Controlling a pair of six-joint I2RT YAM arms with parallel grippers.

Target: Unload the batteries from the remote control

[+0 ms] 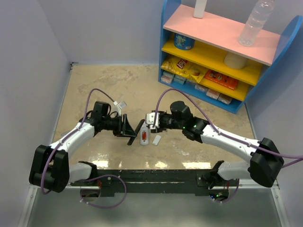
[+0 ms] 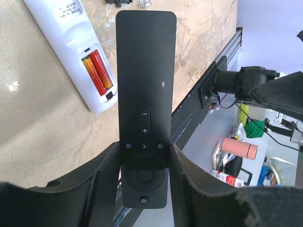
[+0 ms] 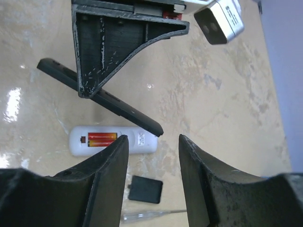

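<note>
Looking from above, the left gripper (image 1: 131, 134) and right gripper (image 1: 149, 125) meet over a white remote (image 1: 144, 139) on the table. Left wrist: jaws clamp a black remote (image 2: 145, 94); orange-red batteries (image 2: 98, 72) sit in the white remote's open compartment. Right wrist: jaws apart, empty, above them.

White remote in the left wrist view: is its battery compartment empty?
No, two orange-red batteries lie side by side in the open compartment of the white remote.
</note>
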